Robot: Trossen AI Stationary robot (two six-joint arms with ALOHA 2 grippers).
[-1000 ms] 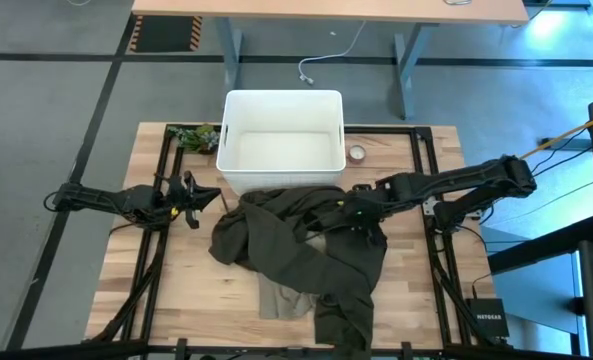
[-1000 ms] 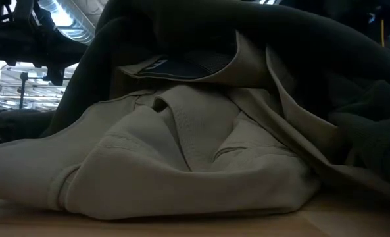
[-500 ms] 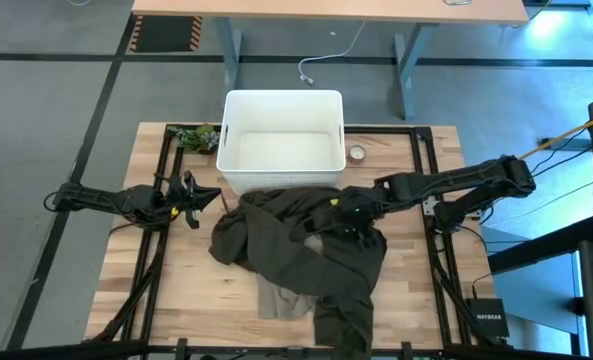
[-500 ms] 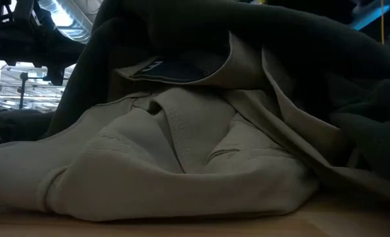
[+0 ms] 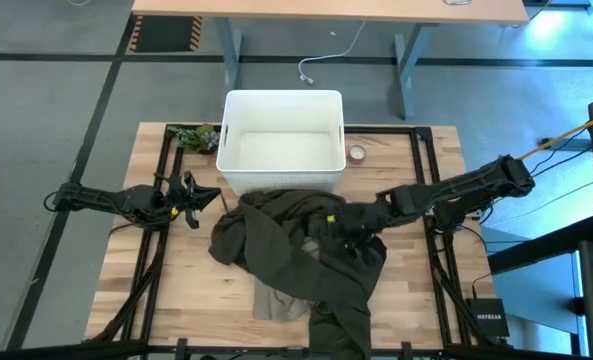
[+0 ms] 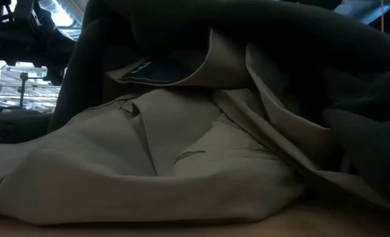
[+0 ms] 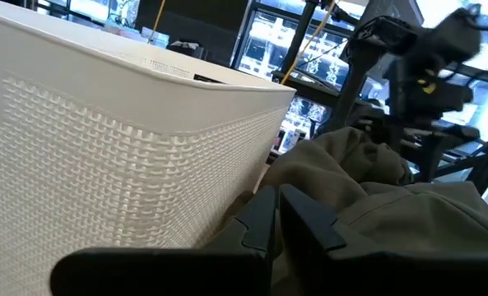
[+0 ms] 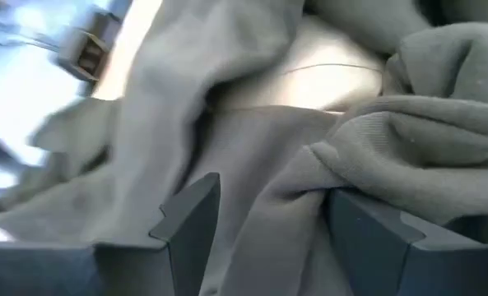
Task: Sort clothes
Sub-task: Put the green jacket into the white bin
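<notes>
The clothes lie heaped in the middle of the table. A large dark olive garment [image 5: 286,245] is on top, and a beige-khaki one [image 5: 276,303] shows from under its near edge and fills the low view [image 6: 148,171]. My right gripper [image 5: 348,228] is down on the heap's right side, part open around a bunch of the olive cloth [image 8: 268,230]. My left gripper [image 5: 191,195] waits shut at the table's left, level, clear of the heap; in its wrist view its fingers [image 7: 276,214] stand beside the white bin's wall [image 7: 104,148]. My right gripper has a thick bunched fold of the olive garment [image 8: 309,177] between its two fingers, which stand wide apart around it; several layers. The fingers [image 8: 367,238] slant down from the table's right. The garment still rests on the heap and is not lifted clear.
The white bin [image 5: 281,95] stands at the far middle, touching the heap's far edge. A small green plant [image 5: 194,136] sits left of it and a small round object [image 5: 357,153] right of it. Black frame rails run along both table sides. Bare wood shows at the near left.
My right gripper has moved toward the table's near edge over the heap, taking olive cloth with it. The olive garment's right part has bunched nearer. The khaki garment below has shifted and flattened, sliding leftward in the low view.
</notes>
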